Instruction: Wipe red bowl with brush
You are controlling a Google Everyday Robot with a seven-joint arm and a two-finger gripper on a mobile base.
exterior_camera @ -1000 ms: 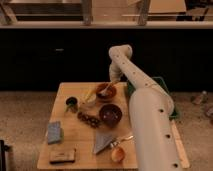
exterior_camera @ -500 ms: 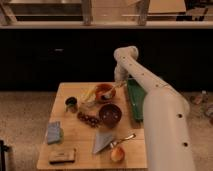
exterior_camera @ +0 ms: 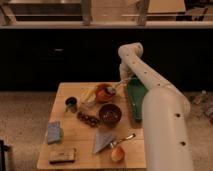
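Though small in the view, the brush can be read as a slim pale stick lying on a slant. Its long axis runs from upper right down to lower left, the greyish head pointing down-left into the red bowl and the wood-coloured handle rising up-right over the bowl's right rim. The handle's upper end meets the gripper, which hangs just right of the bowl at the far side of the table. Whether the gripper is clamped on the handle or merely against it cannot be told.

The red bowl is bright orange-red, round and shallow, upright on the far middle of the wooden tabletop. Just left of it lies something yellow, and further left stands a dark cup. Right of the bowl, beside the gripper, sits a long green tray along the table's right edge. Nearer the camera is the maroon bowl, with a dark cluster to its left.

A blue sponge lies toward the left edge. A grey cloth, a metal-handled utensil beside a round orange fruit and a brown block occupy the near side. The white arm rises from the lower right, bends at the top and drops to the gripper.
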